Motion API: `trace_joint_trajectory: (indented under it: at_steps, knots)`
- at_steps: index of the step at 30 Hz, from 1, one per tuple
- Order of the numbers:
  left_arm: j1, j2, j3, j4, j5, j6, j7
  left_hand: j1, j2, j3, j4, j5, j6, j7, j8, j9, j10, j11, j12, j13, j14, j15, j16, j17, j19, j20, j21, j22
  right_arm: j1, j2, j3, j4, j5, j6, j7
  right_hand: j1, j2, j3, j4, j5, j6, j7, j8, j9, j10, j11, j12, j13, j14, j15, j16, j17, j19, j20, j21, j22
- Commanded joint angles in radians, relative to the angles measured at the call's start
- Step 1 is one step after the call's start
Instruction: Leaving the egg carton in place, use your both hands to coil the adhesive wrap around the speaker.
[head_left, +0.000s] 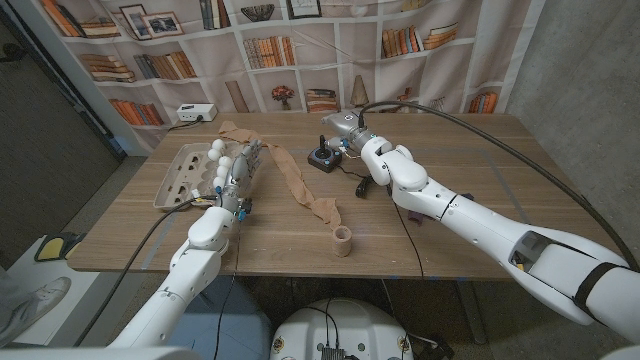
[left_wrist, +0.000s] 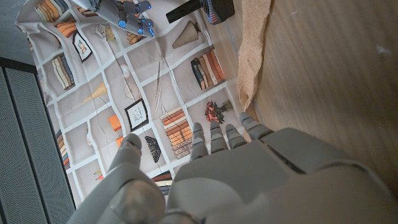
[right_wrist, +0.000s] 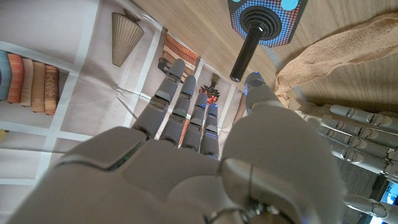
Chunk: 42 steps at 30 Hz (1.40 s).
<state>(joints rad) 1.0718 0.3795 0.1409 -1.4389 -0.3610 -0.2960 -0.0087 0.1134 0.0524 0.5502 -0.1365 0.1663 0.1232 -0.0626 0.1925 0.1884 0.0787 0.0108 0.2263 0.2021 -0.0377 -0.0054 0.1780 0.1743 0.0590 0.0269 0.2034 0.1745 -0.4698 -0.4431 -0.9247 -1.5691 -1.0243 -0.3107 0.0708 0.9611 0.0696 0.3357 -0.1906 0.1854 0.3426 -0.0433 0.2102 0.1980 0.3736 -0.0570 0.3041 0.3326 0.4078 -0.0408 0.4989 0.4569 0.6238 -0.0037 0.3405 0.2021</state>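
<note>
The speaker is a small black box with a stick standing on top, at mid-table; its coloured face shows in the right wrist view. The tan adhesive wrap lies unrolled in a long strip from the back left to its roll, which stands near the front edge. My right hand hovers just behind the speaker, fingers straight and apart, holding nothing. My left hand stands between the egg carton and the strip, fingers up, with the wrap beside them.
The grey egg carton holds white eggs at its right end. A white box sits at the table's back left. A black cable lies right of the speaker. A bookshelf backdrop hangs behind.
</note>
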Motion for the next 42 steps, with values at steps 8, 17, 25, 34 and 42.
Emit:
trace_joint_trajectory:
  at_steps: [8, 17, 25, 34, 42]
  knots:
    - [0.003, -0.003, 0.001, -0.002, -0.002, 0.000, 0.002, 0.005, 0.005, -0.006, 0.001, 0.007, 0.008, 0.000, 0.002, 0.002, 0.006, -0.002, 0.004, 0.004, -0.005, -0.002, 0.005, 0.003, 0.009, -0.003, -0.003, 0.004, 0.009, 0.019, -0.025, 0.033, -0.083, 0.012, 0.000, 0.037, 0.002, 0.007, 0.005, 0.009, 0.009, -0.012, 0.000, 0.001, 0.003, -0.015, -0.005, 0.003, -0.008, -0.149, 0.000, 0.011, -0.006, -0.003, 0.007, 0.006]
    - [-0.002, -0.005, 0.003, 0.008, -0.003, -0.003, -0.003, 0.005, 0.005, -0.007, 0.001, 0.007, 0.009, 0.000, 0.003, 0.002, 0.006, -0.002, 0.004, 0.004, -0.005, -0.003, 0.005, 0.003, 0.010, -0.003, -0.003, 0.004, 0.019, 0.026, -0.035, 0.050, -0.112, 0.014, 0.003, 0.040, 0.000, 0.002, 0.013, 0.007, 0.012, -0.014, 0.001, 0.002, 0.005, -0.016, -0.004, 0.004, -0.008, -0.150, 0.005, 0.017, -0.007, -0.003, 0.008, 0.006]
    - [-0.006, -0.008, 0.005, 0.015, -0.003, -0.004, -0.008, 0.005, 0.005, -0.007, 0.001, 0.007, 0.010, 0.000, 0.003, 0.002, 0.006, -0.004, 0.004, 0.004, -0.005, -0.003, 0.005, 0.003, 0.010, -0.003, -0.003, 0.004, 0.026, 0.041, -0.060, 0.062, -0.174, 0.010, 0.004, 0.057, 0.005, 0.005, 0.012, 0.008, 0.015, -0.018, 0.001, 0.002, 0.007, -0.019, -0.004, 0.006, -0.003, -0.153, 0.010, 0.023, -0.009, -0.003, 0.010, 0.006]
    - [-0.011, -0.010, 0.003, 0.023, -0.003, -0.006, -0.011, 0.005, 0.005, -0.008, 0.001, 0.007, 0.009, 0.000, 0.002, 0.002, 0.009, -0.003, 0.005, 0.004, -0.005, -0.003, 0.005, 0.003, 0.009, -0.002, -0.003, 0.004, 0.029, 0.053, -0.067, 0.078, -0.213, 0.010, 0.004, 0.082, 0.009, 0.013, 0.010, 0.012, 0.019, -0.022, 0.002, 0.002, 0.008, -0.022, -0.003, 0.008, 0.000, -0.156, 0.007, 0.023, -0.011, -0.004, 0.012, 0.006]
    - [-0.016, -0.013, 0.007, 0.032, -0.004, -0.005, -0.019, 0.006, 0.006, -0.008, 0.001, 0.007, 0.011, -0.001, 0.003, 0.002, 0.014, -0.002, 0.006, 0.004, -0.004, -0.002, 0.006, 0.003, 0.010, -0.002, -0.004, 0.004, 0.033, 0.063, -0.072, 0.094, -0.242, 0.005, 0.012, 0.114, 0.002, 0.020, 0.002, 0.015, 0.021, -0.026, 0.002, 0.002, 0.008, -0.026, -0.003, 0.010, 0.004, -0.161, 0.004, 0.023, -0.013, -0.004, 0.014, 0.006]
